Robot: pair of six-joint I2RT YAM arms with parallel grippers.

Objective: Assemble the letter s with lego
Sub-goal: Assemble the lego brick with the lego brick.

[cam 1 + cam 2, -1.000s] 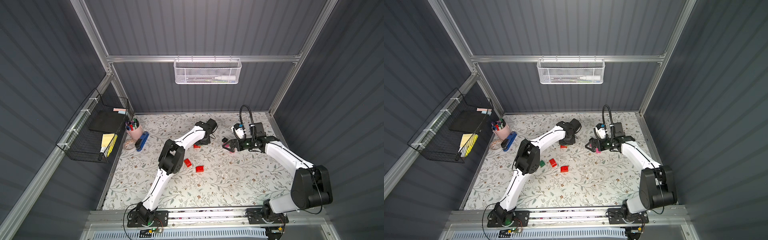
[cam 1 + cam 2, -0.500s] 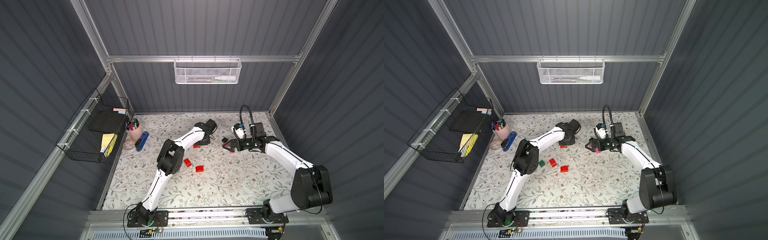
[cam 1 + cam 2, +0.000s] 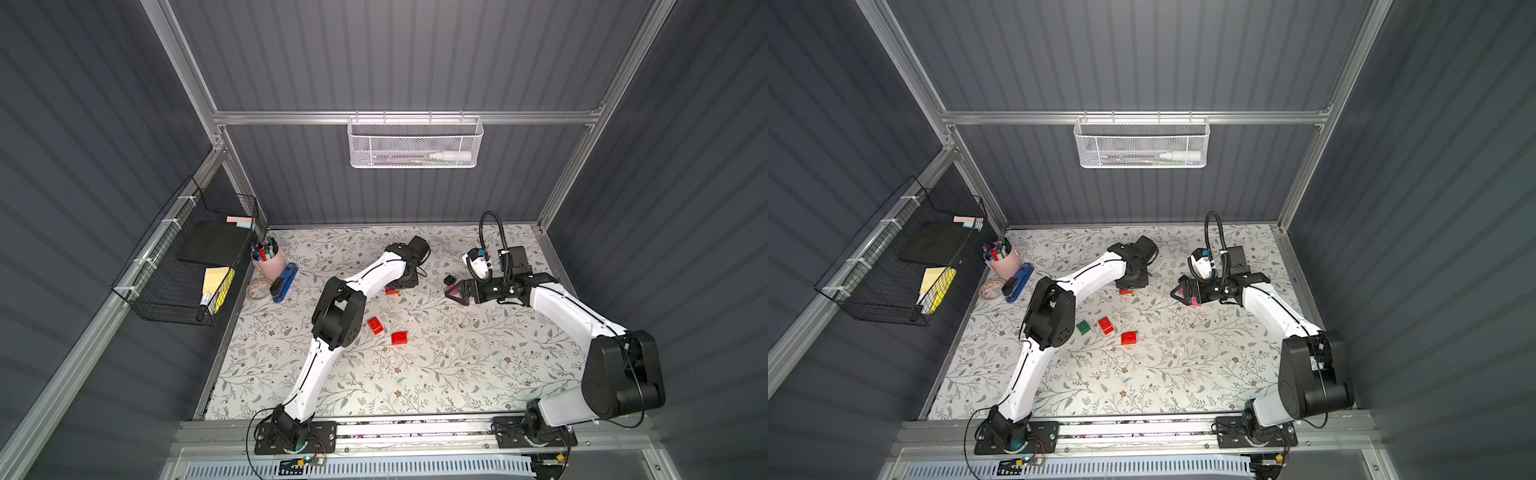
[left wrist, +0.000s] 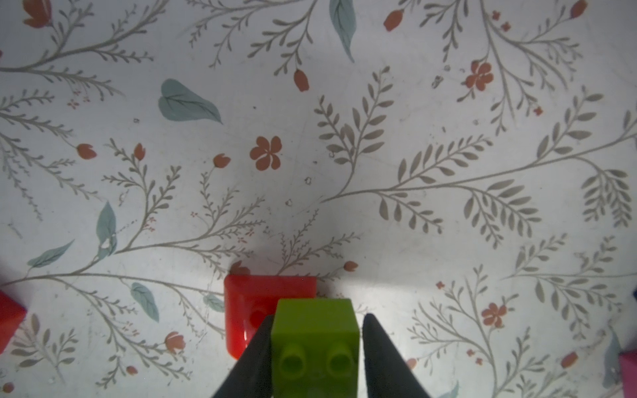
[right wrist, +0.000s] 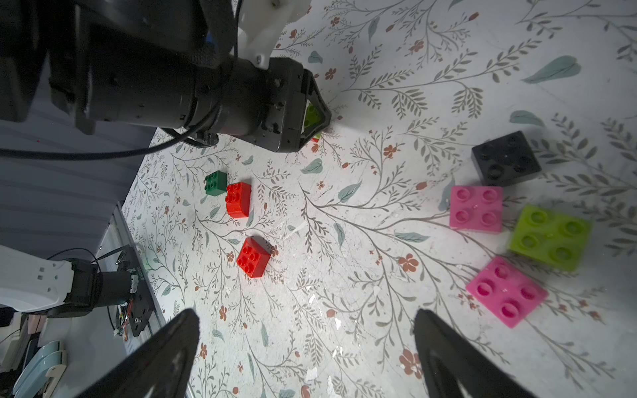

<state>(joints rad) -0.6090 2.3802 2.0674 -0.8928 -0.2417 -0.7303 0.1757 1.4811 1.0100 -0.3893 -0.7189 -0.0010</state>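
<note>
My left gripper (image 4: 317, 317) stands over the mat's far middle, its jaws slightly open around a lime green lego brick (image 4: 315, 344). One finger touches the brick; a thin gap shows at the other. The brick rests against a red brick (image 4: 251, 303) below it, which peeks out in both top views (image 3: 390, 291) (image 3: 1125, 292). My right gripper (image 5: 306, 316) hovers wide open and empty to the right (image 3: 455, 291). Past it lie a black brick (image 5: 505, 158), two pink bricks (image 5: 476, 208) (image 5: 506, 291) and another lime green brick (image 5: 549, 236). Two red bricks (image 3: 375, 325) (image 3: 400, 337) and a dark green one (image 3: 1084, 327) lie mid-mat.
A pink pen cup (image 3: 268, 259), a blue stapler (image 3: 284, 280) and a small dish (image 3: 258, 288) stand at the mat's left edge. A black wire basket (image 3: 187, 257) hangs on the left wall, a white mesh basket (image 3: 415, 141) on the back wall.
The left gripper's jaws have parted a little around the lime green brick. Both arms stay almost where they were.
</note>
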